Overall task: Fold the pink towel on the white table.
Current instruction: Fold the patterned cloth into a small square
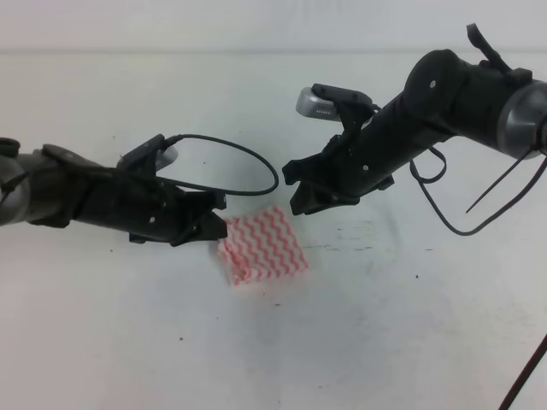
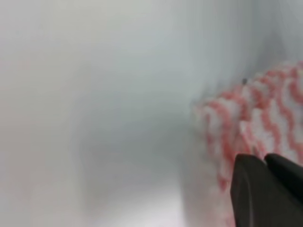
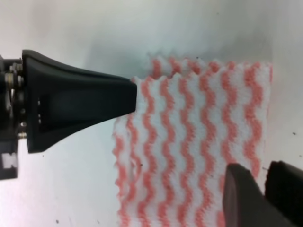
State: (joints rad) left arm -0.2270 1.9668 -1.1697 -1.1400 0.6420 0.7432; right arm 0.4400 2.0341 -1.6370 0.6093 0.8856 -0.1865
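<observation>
The pink towel (image 1: pixel 261 248) lies flat on the white table (image 1: pixel 385 325), folded into a small square with a lower layer showing along one edge (image 3: pixel 208 66). My left gripper (image 1: pixel 220 216) sits at the towel's left corner with its jaws closed and the lower tip touching the cloth. In the right wrist view one of its fingers (image 3: pixel 85 99) shows as a black wedge meeting the towel's edge. My right gripper (image 1: pixel 292 190) hovers nearly closed above the towel's far right corner, holding nothing. The left wrist view is blurred and shows the towel (image 2: pixel 265 118) behind both fingertips (image 2: pixel 255 194).
A black cable (image 1: pixel 248 158) loops over the table behind the left arm. More cables (image 1: pixel 479 205) hang from the right arm. Small dark specks (image 1: pixel 417 276) mark the surface.
</observation>
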